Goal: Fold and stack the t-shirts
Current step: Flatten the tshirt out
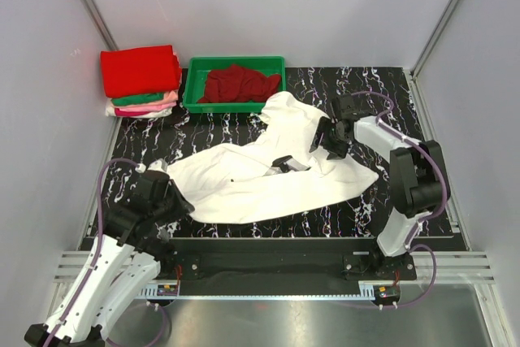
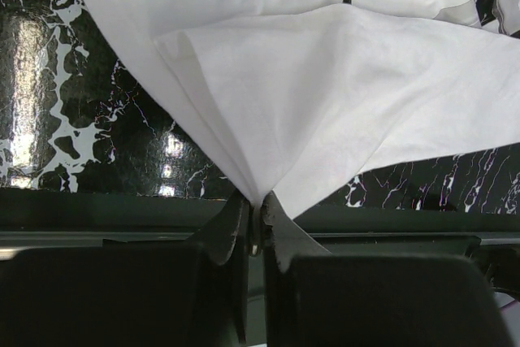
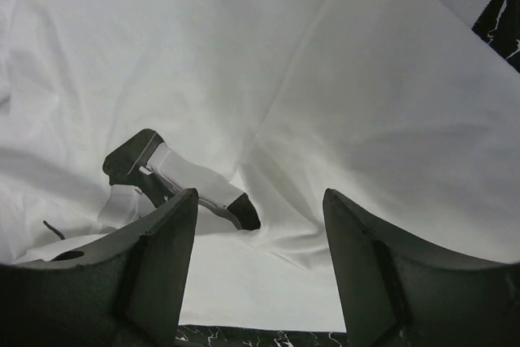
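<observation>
1. Top external view.
   - Stack of folded t-shirts [image 1: 140, 79] at the far left corner of the counter [image 1: 390, 91]: red on top, then green, pink and white. Judged done.
   - Green tray [image 1: 192, 91] just beside the stack, holding crumpled dark red cloth [image 1: 240, 83]. Probably another shirt, not yet folded.
   - White t-shirt [image 1: 268, 180] spread and rumpled mid-counter, its far part reaching the tray's near rim. Its fold is judged barely begun, and stacking is left to do.
   - Left gripper [image 1: 171, 190] at the shirt's near-left corner.
   - Right gripper [image 1: 322, 139] over the shirt's far-right part.
2. Left wrist view.
   - Left gripper pressed together on a corner of the white t-shirt.
   - The cloth fans away from the pinch in 2 visible layers, back over the counter.
3. Right wrist view.
   - Right gripper spread, with nothing between its fingers.
   - The white t-shirt lies directly below, creased, with a piece of grey-black print [image 3: 154, 168] showing near the left finger.
   - Whether the fingertips touch the cloth cannot be told.
</observation>
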